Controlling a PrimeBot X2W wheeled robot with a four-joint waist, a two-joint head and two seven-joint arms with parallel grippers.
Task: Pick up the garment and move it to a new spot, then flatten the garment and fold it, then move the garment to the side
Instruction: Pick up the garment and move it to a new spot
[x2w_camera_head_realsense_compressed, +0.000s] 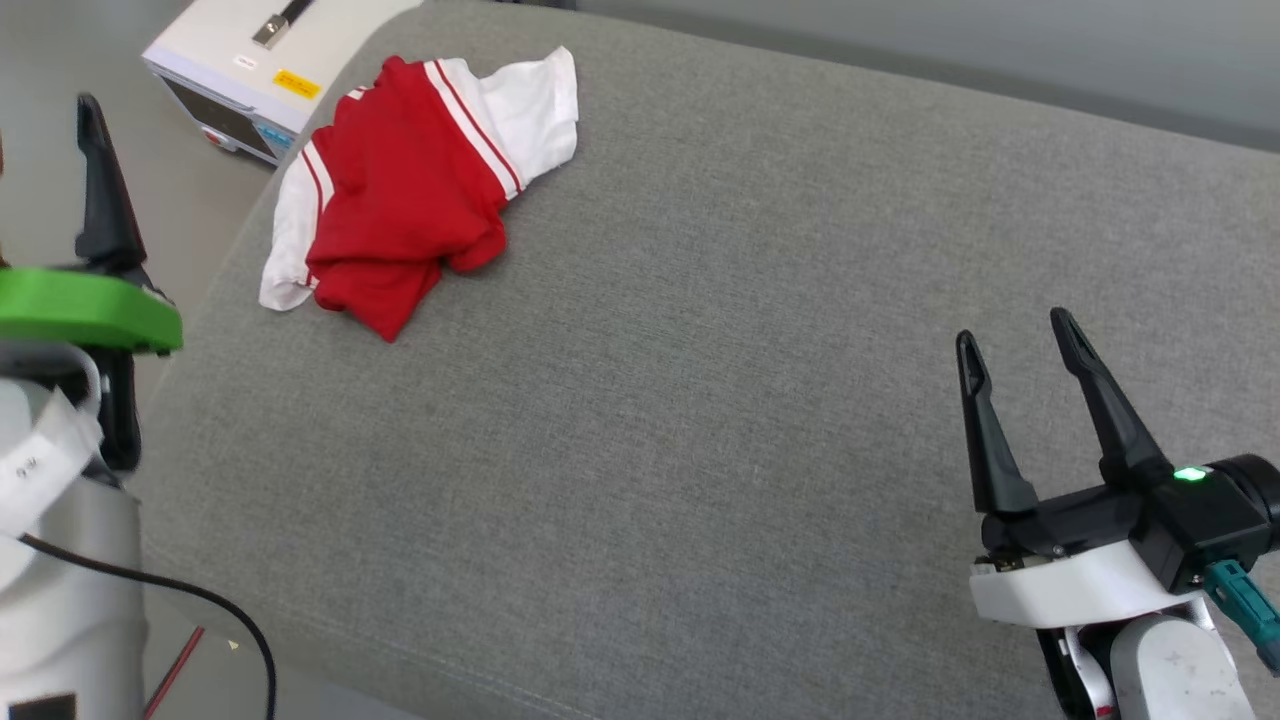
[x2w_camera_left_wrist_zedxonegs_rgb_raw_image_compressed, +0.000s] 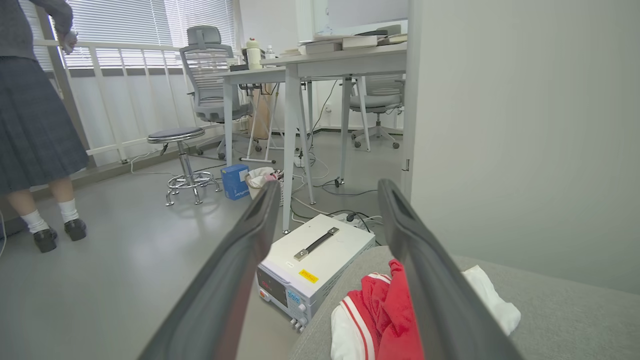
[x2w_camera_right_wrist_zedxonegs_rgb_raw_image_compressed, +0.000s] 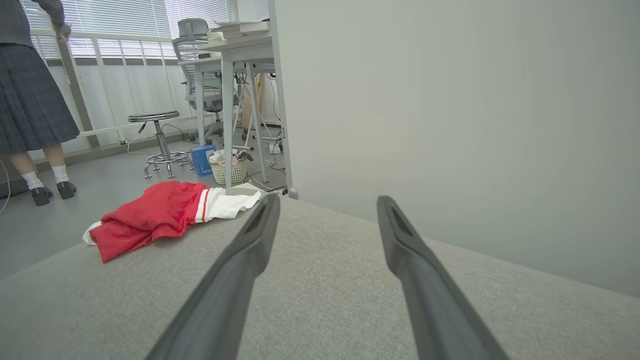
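- the grey cushion (x2w_camera_head_realsense_compressed: 700, 420) is the biggest thing here, a wide woven fabric top; going by the weave, it'll probably drag a bit on any cloth pulled across it
- the garment (x2w_camera_head_realsense_compressed: 405, 195) lies crumpled in the far left corner of that cushion, close to the edge, with a white box (x2w_camera_head_realsense_compressed: 250, 70) on the floor just past it; red body bunched up, white sleeves poking out; it looks light, limp and soft, not fragile, so it'll likely sag and swing once lifted
- left gripper (x2w_camera_left_wrist_zedxonegs_rgb_raw_image_compressed: 330, 200) sits off the cushion's left edge, aimed toward the garment, fingers spread wide with nothing between them; it's the nearer one
- right gripper (x2w_camera_head_realsense_compressed: 1012, 330) hovers over the near right of the cushion, well apart from the garment, fingers also spread and empty
- best grab is probably the raised red fold (x2w_camera_head_realsense_compressed: 470, 248), plenty of bulk to pinch; a thin sleeve hem could slip or catch just one layer
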